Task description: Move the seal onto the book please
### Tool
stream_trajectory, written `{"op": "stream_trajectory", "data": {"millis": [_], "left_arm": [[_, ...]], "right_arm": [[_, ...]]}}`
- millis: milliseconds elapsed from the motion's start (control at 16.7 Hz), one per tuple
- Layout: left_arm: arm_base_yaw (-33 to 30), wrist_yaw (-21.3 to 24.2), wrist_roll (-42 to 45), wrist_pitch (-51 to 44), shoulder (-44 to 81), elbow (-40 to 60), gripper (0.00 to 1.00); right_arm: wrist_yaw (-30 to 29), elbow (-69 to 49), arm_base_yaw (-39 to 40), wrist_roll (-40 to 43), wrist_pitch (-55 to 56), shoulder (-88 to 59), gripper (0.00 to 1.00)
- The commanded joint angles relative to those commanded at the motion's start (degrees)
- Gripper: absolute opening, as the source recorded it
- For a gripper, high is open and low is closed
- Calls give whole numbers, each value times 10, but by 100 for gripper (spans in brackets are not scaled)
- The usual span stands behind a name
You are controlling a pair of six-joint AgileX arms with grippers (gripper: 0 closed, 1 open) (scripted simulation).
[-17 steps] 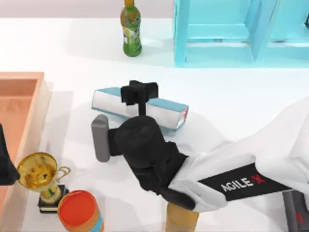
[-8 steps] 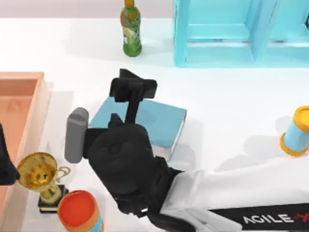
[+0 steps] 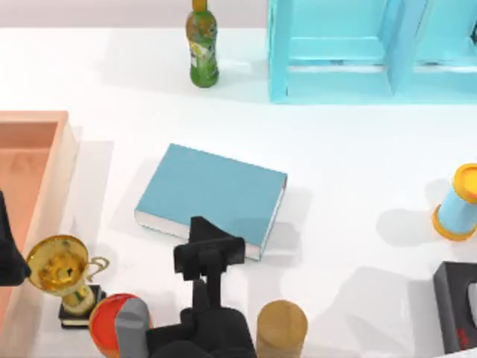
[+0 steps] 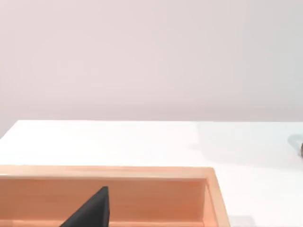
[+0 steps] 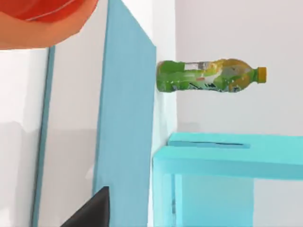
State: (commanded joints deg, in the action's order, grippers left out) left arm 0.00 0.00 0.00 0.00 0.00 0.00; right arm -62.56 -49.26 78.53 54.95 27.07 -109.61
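Lying flat mid-table, the book, its cover bare.

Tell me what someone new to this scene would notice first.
Most likely the teal book lying flat mid-table, with the right gripper hanging just off its near edge. Next, the big cyan shelf at the back right with a green bottle beside it, and the gold trophy at the front left.

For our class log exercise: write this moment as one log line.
right gripper: by book's near edge | left gripper: parked at wooden tray
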Motion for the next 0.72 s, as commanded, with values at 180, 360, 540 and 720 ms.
{"op": "stream_trajectory", "data": {"millis": [180, 360, 540, 720], "left_arm": [[0, 0, 0, 0, 0, 0, 100], [0, 0, 0, 0, 0, 0, 100], [0, 0, 0, 0, 0, 0, 100], [0, 0, 0, 0, 0, 0, 100]], "right_arm": [[3, 7, 2, -1, -2, -9, 100], [3, 5, -1, 0, -2, -8, 100], [11, 4, -9, -23, -7, 28, 100], [32, 10, -51, -76, -22, 118, 100]]}}
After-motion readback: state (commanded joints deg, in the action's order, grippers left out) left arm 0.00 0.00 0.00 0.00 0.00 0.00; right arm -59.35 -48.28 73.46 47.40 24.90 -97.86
